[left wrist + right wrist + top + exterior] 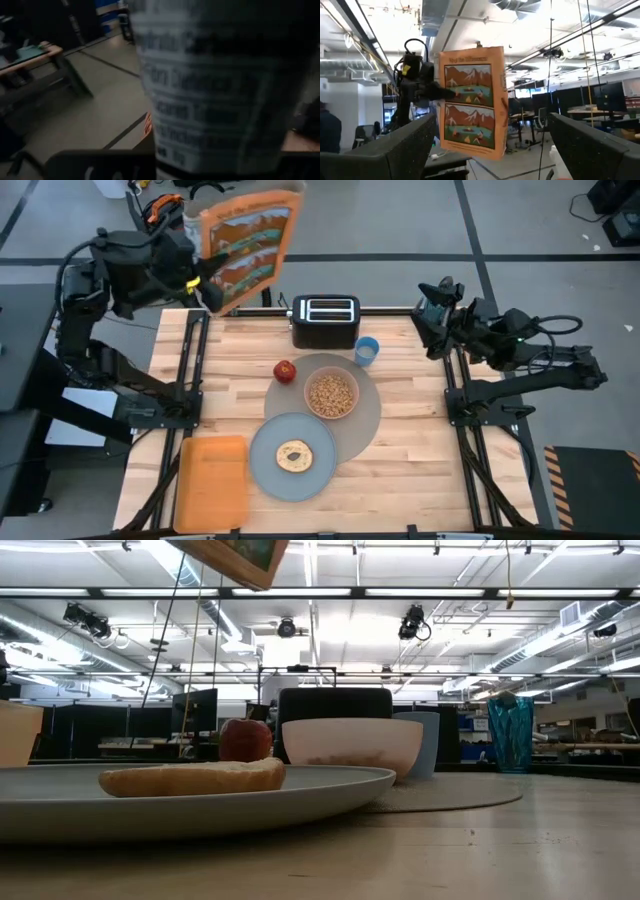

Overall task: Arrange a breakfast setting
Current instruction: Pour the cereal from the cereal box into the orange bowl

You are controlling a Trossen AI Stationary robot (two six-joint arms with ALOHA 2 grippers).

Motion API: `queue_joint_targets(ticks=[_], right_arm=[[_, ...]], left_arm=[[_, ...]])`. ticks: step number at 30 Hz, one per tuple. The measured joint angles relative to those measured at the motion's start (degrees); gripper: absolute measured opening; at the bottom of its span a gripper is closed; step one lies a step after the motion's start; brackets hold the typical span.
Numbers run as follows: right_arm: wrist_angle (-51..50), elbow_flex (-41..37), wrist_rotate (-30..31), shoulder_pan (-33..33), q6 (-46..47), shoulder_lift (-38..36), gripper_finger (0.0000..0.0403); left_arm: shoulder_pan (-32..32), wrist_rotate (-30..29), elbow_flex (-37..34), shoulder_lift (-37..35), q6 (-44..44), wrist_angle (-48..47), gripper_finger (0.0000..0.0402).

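Cereal box held aloft by left gripper, beyond the table's far left corner, above and left of the black toaster. Fingers clamped on the box's side edge; the left wrist view is filled by the printed side panel. In the right wrist view the box hangs roughly upright, slightly tilted, pinched at one side. Judgement: light, thin card, crushes easily; an edge pinch lets it swing, so keep moves slow.

Right gripper moving off the table's far right corner, fingers spread wide, holding nothing.

Setting on table:
- mat, large, round, centre of the table.
- pink bowl on the mat, filled with cereal. Judgement: rigid, smooth rim; loose contents spill if tipped, so grip the rim and keep it level.
- plate overlapping the mat's near left edge, a bagel on it. Judgement: flat and low, hard to get under; take it at the rim.
- red apple at the mat's far left edge, touching or just beside it. Judgement: firm, round, may roll; grip across the widest part.
- blue cup just beyond the mat, near the toaster. Judgement: light, tips easily; take it by the wall.
- orange tray at the near left, beside the plate.

Spoon not seen in any view.
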Motion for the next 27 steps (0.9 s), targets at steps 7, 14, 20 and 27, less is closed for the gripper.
queue_joint_targets(ticks=[7,14,20,27], right_arm=[[9.6,0.0,0.2,0.0,0.1,7.3,0.0391],[12.0,0.0,0.3,1.7,3.5,10.7,0.0391],[11.4,0.0,2.7,7.3,6.4,11.3,0.0391],[11.2,0.0,10.9,11.9,5.1,12.8,0.0391]], left_arm=[[4.1,0.0,-15.3,-2.4,-4.1,9.0,0.0006],[6.2,-0.9,-41.7,-9.4,-5.5,29.9,0.0006],[9.2,-5.3,-63.3,-19.9,-8.7,41.8,0.0006],[9.0,-16.9,-82.1,-28.2,-13.6,48.7,0.0006]])
